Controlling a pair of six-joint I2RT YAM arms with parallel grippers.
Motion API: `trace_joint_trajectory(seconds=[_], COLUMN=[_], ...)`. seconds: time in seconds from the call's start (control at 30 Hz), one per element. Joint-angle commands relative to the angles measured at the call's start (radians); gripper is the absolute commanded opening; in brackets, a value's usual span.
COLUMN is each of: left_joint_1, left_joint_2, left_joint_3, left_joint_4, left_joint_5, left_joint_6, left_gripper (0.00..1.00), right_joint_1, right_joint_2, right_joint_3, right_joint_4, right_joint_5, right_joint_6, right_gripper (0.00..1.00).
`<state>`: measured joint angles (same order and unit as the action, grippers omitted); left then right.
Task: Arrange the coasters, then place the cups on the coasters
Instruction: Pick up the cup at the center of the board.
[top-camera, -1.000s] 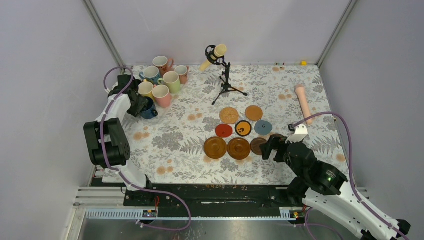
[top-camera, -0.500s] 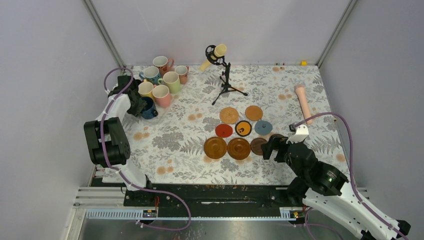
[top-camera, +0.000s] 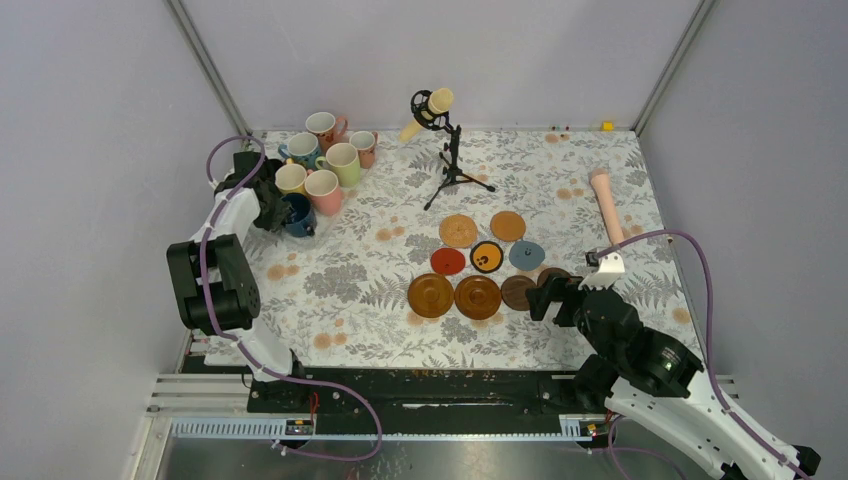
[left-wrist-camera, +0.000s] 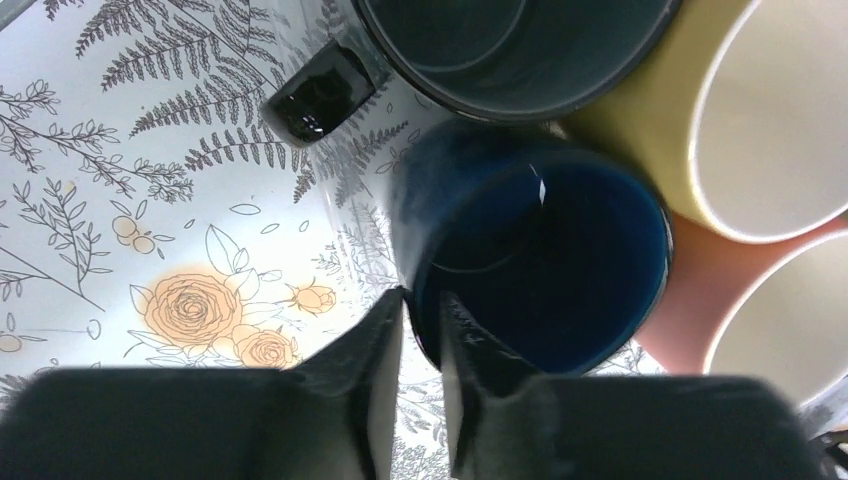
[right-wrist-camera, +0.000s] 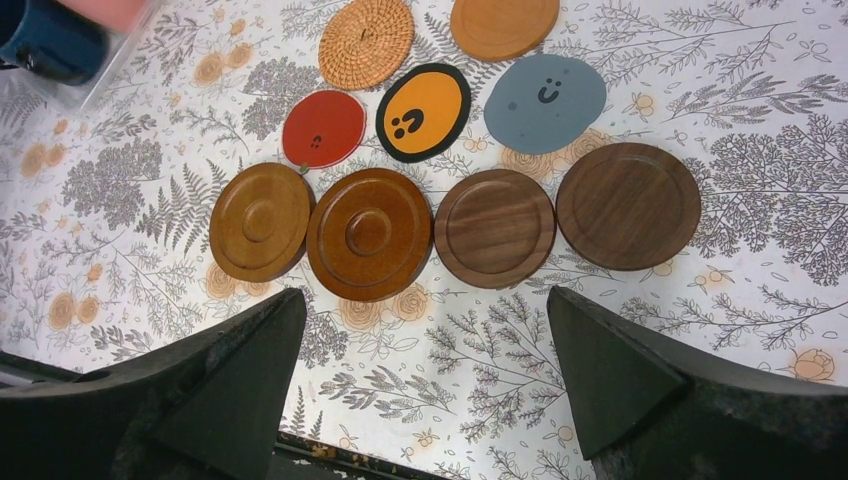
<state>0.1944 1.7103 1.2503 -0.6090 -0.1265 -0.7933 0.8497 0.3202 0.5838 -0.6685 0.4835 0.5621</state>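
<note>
The left gripper (left-wrist-camera: 420, 305) has its jaws nearly together, pinching the wall of the navy mug (left-wrist-camera: 560, 260), one finger inside the rim and one outside. That mug stands upright on clear plastic over the floral cloth (top-camera: 350, 290), pressed up against a yellow mug (left-wrist-camera: 780, 110), a pink one (left-wrist-camera: 700, 300) and a dark one (left-wrist-camera: 500, 50). They belong to the huddle of mugs (top-camera: 342, 160) in the far left corner. The right gripper (right-wrist-camera: 430, 400) is spread wide with nothing in it, hanging over the near edge of the coasters (right-wrist-camera: 494, 227). These lie flat mid-table: four brown wooden discs in the front row, then red (right-wrist-camera: 323, 128), black-rimmed orange (right-wrist-camera: 423, 112) and grey-blue (right-wrist-camera: 545, 103), and two tan ones farthest back. None has a mug on it. A microphone (top-camera: 430, 105) stands behind them, and a pink handle (top-camera: 606, 205) lies off to the right.
</note>
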Motion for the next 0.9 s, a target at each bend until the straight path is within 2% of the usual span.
trace_joint_trajectory(seconds=[0.0, 0.23, 0.47, 0.67, 0.77, 0.87], left_joint_1=[0.004, 0.006, 0.007, -0.003, -0.043, -0.152], left_joint_2=[-0.034, -0.122, -0.247, -0.348, -0.365, -0.393], left_joint_3=[0.002, 0.026, 0.039, 0.01, 0.011, 0.018], left_joint_4=[0.023, -0.044, -0.089, -0.083, -0.116, -0.173], left_joint_5=[0.006, -0.008, -0.009, 0.168, 0.253, 0.231], left_joint_6=[0.008, 0.01, 0.064, 0.191, 0.26, 0.311], left_gripper=[0.11, 0.0, 0.0, 0.0, 0.0, 0.0], right_joint_1=[-0.005, -0.005, -0.005, -0.004, -0.005, -0.005], right_joint_2=[-0.018, -0.013, -0.033, -0.063, -0.062, -0.044], right_joint_3=[0.014, 0.02, 0.024, 0.032, 0.037, 0.058], right_joint_4=[-0.014, -0.015, -0.021, -0.048, -0.047, -0.054], right_joint_5=[0.058, 0.065, 0.063, 0.054, 0.062, 0.074], right_joint_6=[0.001, -0.004, 0.001, 0.005, -0.002, -0.012], right_gripper=[0.99, 0.99, 0.99, 0.99, 0.99, 0.99])
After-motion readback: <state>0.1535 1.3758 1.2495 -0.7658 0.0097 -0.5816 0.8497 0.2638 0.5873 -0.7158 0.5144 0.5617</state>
